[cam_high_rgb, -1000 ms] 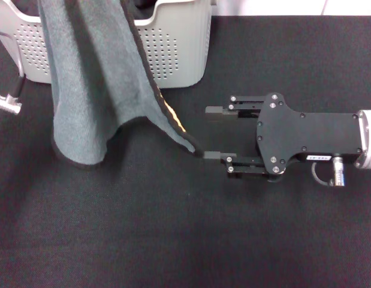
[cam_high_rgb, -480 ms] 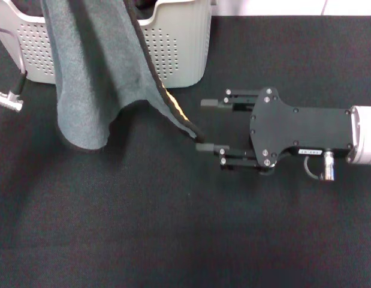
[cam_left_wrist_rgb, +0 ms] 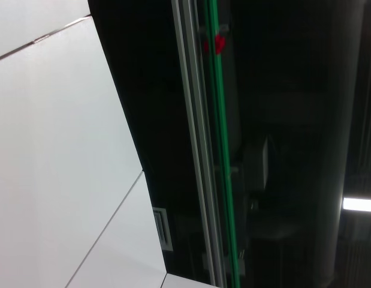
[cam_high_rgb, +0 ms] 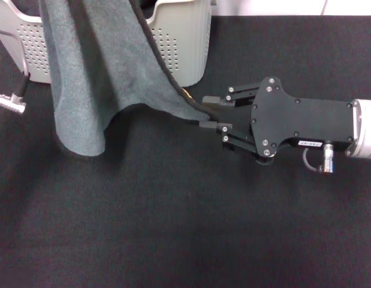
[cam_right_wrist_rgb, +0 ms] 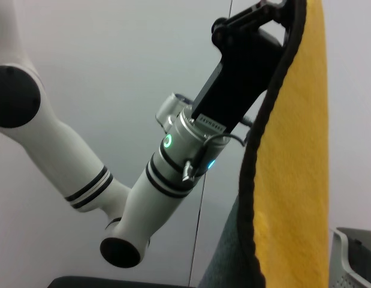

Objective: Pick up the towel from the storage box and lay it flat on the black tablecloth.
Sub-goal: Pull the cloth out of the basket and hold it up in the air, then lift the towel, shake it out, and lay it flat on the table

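The right gripper [cam_high_rgb: 208,113] reaches in from the worktop's right edge, well above the black tablecloth [cam_high_rgb: 185,228]. Its fingers [cam_high_rgb: 210,125] are spread, with the towel's black-stitched corner between them. The towel [cam_high_rgb: 98,66] hangs grey-green side forward from the left gripper [cam_right_wrist_rgb: 257,18], whose fingers are clamped on its top edge. The storage box [cam_high_rgb: 179,45] stands at the far left corner.

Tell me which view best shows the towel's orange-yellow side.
The right wrist view: the grey-green fleece towel hangs close, its orange-yellow face filling the frame's side. The head view shows mostly its grey face; the left wrist view shows none.
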Robot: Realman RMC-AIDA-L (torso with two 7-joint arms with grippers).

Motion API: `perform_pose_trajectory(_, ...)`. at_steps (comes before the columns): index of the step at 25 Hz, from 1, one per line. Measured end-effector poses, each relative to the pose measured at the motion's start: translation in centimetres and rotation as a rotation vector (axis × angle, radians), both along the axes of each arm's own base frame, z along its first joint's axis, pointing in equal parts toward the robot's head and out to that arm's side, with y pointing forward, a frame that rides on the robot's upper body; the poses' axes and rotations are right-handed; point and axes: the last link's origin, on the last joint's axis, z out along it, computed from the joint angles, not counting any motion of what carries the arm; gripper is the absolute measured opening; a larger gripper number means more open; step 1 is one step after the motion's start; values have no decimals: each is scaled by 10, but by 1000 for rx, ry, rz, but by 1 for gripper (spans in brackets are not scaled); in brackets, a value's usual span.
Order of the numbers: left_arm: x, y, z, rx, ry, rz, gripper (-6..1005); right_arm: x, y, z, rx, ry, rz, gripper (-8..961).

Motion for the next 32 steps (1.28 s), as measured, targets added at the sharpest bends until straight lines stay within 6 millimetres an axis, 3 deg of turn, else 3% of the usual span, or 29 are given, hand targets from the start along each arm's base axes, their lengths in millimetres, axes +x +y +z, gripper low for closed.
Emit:
perform_pose_trajectory(12,-3,-2,-2,-10,4,13,10,0,1,0,6,13,-13,162)
perform_pose_trajectory(17,-6,-4,-8,-21,33,24,10,-1,3,0,-13,9,-27,15)
perform_pose_trajectory(25,-19,-14,-15,-36,119,51,10,-11,4,13,-56,-17,-46,16)
perform_pose_trajectory(32,-47,-33,-14,-55,287,93,10,-18,-4,50,-76,-76,-137,15)
